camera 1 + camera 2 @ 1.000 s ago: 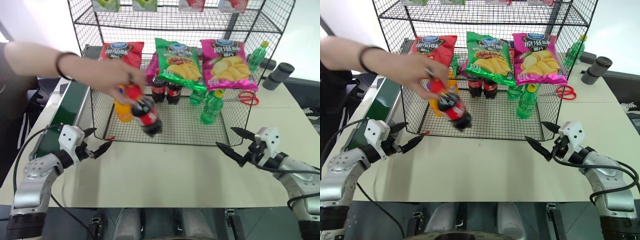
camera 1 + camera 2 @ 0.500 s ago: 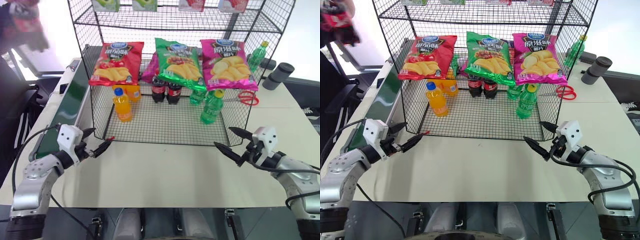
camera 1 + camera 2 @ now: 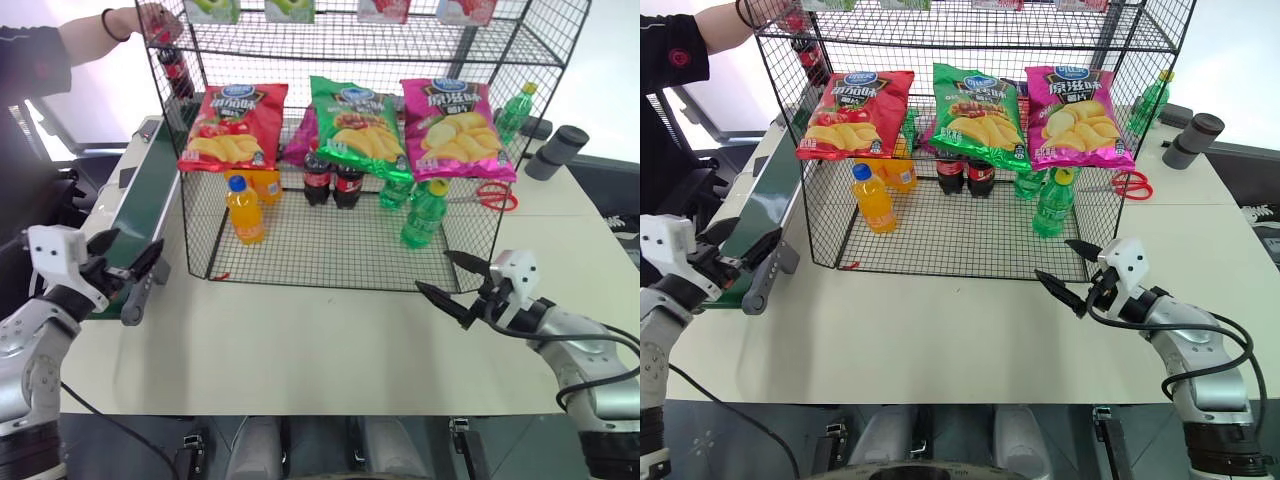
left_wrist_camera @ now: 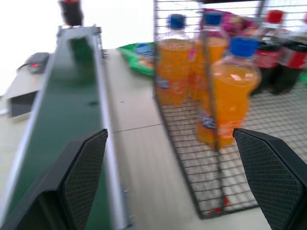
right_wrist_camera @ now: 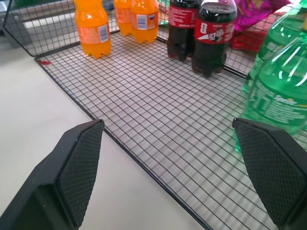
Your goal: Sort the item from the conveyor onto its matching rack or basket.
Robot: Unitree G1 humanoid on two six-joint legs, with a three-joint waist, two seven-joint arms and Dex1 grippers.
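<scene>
A person's hand (image 3: 140, 22) holds the cola bottle (image 3: 175, 68) by its red cap, above the far end of the belt (image 3: 135, 210), just beside the rack's (image 3: 360, 40) left wall. It looks like the bottle is being put down on the belt, so the sorting step has not begun yet. Both robot arms are moving.

The bottle hangs upright. Its long axis runs up and down, with the cap on top and the base pointing down at the belt.

The left gripper (image 3: 125, 268) is at the near end of the belt, left of the rack. Its 2 fingers are spread wide and hold nothing. In the left wrist view the belt runs off between them, with the bottle (image 4: 71, 11) at the far end.

Next, I think the bottle must ride down the belt to this gripper. Then the fingers must close on its body and carry it into the rack, beside the 2 colas (image 3: 332, 180) on the bottom tier.

The right gripper (image 3: 448, 287) is at the rack's front right corner, above the table (image 3: 330, 350). Its fingers are wide open too, with nothing in them.
</scene>
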